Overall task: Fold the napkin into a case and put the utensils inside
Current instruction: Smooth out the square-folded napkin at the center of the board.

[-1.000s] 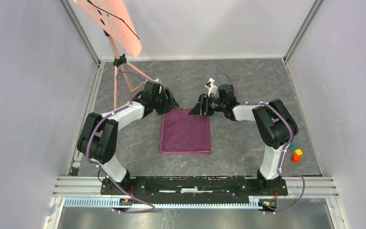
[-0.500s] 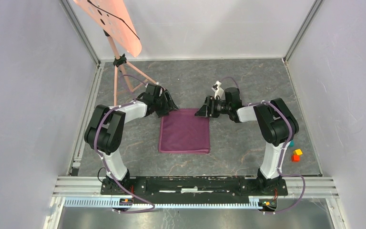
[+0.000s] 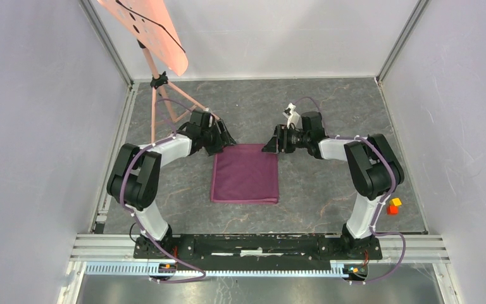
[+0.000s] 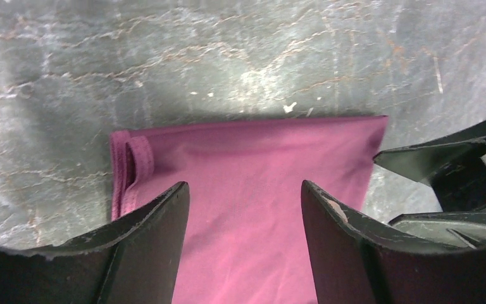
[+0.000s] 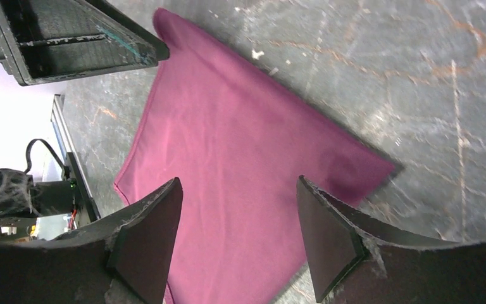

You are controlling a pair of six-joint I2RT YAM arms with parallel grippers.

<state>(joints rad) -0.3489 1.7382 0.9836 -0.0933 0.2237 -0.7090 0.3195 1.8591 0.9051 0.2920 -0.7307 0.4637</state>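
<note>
**Item 1, far left.** Pink tripod stand [image 3: 164, 107] with a salmon board on top, at the far-left corner of the grey marbled table [image 3: 342, 107]. No part in the task.

**Item 2.** Left gripper [image 3: 223, 140]: jaws wide apart, holding nothing. It sits low over the napkin's far-left corner. In the left wrist view the fingers [image 4: 158, 221] straddle the cloth.

**Item 3, centre.** Napkin [image 3: 245, 174]: plum-maroon and already folded to a flat rectangle. It lies mid-table, nearly square.
- Its far edge spans the gap between the two grippers, so each arm is nearest its own far corner. Judged, the next fold turns on that pairing.
- A small hem loop shows at the far-left corner [image 4: 139, 155].

**Item 4.** Right gripper [image 3: 271, 143]: jaws equally wide, empty, just above the far-right corner.

**Item 5, far right.** Small yellow and orange cubes [image 3: 393, 206], near the right arm's base and well apart from the cloth.

**Not determinable.**
- Whether either gripper's fingertips touch the fabric.
- How many layers the fold has.
- The utensils, which appear in no view.
</note>
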